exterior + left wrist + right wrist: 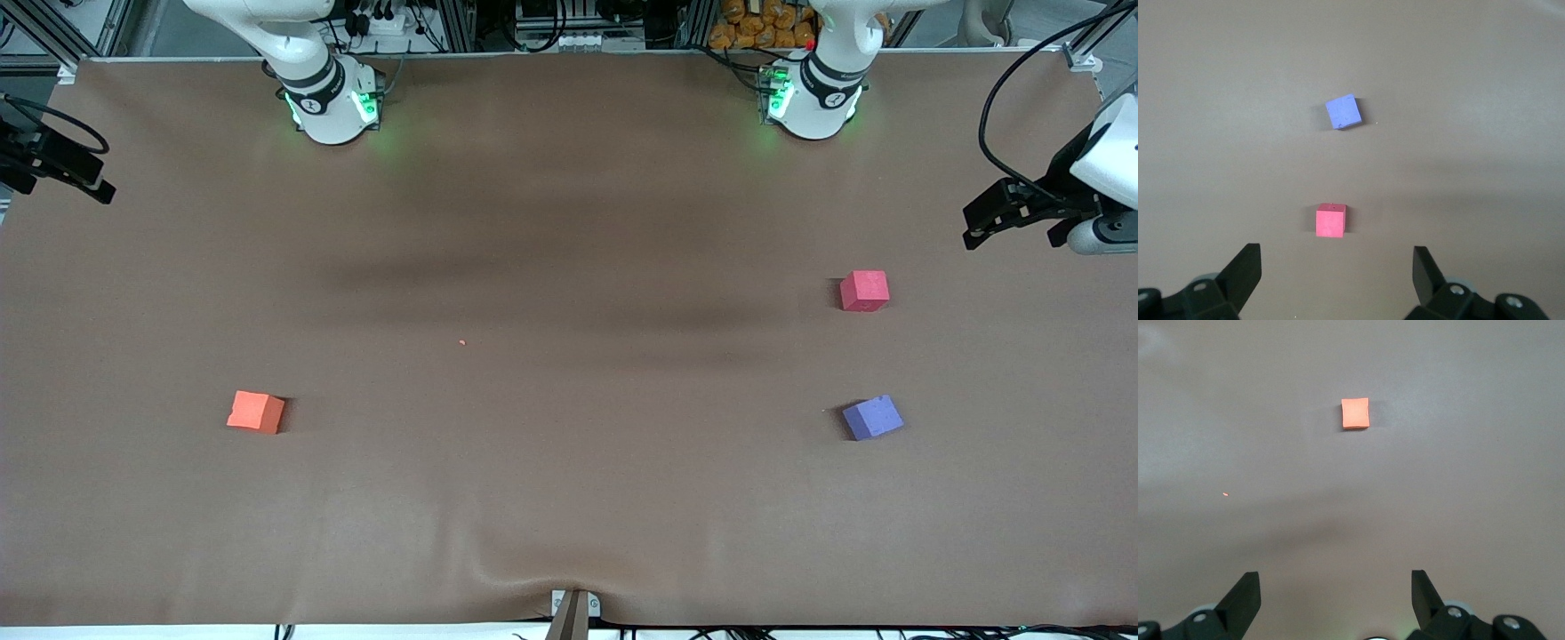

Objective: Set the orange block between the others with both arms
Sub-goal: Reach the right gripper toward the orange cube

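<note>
Orange block (256, 412) sits untouched on the brown table (569, 498) toward the right arm's end, nearer the front camera than mid-table; pinkish-red cube (864, 291) and purple-blue cube (872, 417) lie toward the left arm's end, well apart from it, the purple-blue one nearer the camera; gap betw. them stands bare. We judge task not begun: nothing gripped, nothing moved into the gap; all left to do, i.e. pick up orange, carry across, prob. hand over, set down betw. the two.

Left gripper (1337, 267) hangs over the table's edge at its own end, fingers spread wide, nothing betw. them; right gripper (1336, 587) likewise spread and bare, up over its end.

Hard to make out: right gripper cut off at front view's margin, only dark parts show; tiny orange speck (462, 341) mid-table, we can't tell what it is.
</note>
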### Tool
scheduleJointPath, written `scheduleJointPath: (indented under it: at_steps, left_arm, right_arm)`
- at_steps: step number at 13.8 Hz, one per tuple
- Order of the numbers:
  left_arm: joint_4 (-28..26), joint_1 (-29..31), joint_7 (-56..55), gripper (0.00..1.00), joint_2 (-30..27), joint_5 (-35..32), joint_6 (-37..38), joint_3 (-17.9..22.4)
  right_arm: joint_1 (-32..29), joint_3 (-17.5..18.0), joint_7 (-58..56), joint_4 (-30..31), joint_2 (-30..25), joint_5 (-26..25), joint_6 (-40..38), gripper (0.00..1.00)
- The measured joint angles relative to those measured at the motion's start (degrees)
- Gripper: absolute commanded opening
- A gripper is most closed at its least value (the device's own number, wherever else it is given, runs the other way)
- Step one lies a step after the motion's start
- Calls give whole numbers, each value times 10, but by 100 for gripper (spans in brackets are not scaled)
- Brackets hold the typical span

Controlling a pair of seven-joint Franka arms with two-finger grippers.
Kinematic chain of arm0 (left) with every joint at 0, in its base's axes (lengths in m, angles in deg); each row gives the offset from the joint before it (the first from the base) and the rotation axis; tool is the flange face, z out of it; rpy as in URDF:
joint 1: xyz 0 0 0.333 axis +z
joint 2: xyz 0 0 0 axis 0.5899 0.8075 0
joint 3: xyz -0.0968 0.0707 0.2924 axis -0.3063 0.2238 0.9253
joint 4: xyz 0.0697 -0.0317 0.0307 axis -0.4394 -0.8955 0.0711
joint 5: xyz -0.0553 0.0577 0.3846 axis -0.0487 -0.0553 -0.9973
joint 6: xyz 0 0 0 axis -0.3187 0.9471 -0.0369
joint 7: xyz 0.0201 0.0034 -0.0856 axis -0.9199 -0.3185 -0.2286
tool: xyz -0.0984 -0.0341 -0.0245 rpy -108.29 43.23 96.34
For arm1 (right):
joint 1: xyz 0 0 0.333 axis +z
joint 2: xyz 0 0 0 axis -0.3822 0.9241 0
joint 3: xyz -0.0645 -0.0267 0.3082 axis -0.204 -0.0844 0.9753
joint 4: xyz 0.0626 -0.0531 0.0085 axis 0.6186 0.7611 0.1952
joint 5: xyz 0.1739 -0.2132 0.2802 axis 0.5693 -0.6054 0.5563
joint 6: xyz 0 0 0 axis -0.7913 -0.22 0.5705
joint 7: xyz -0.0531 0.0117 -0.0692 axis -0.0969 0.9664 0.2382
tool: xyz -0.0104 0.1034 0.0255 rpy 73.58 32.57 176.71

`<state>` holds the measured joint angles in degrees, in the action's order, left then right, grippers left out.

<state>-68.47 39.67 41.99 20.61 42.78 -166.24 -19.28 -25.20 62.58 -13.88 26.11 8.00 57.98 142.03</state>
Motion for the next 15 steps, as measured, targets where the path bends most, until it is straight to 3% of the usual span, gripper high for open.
scheduleJointPath:
  at_steps: [6,10,15]
  left_arm:
    - [0,2,4,100,0,0,2,2]
    - [0,3,11,100,4,0,3,4]
    - [0,3,11,100,5,0,4,8]
  right_arm:
    - [21,1,0,1,13,0,-3,100]
    - [90,3,7,1,79,-1,22,100]
    - [118,4,6,-1,142,0,67,100]
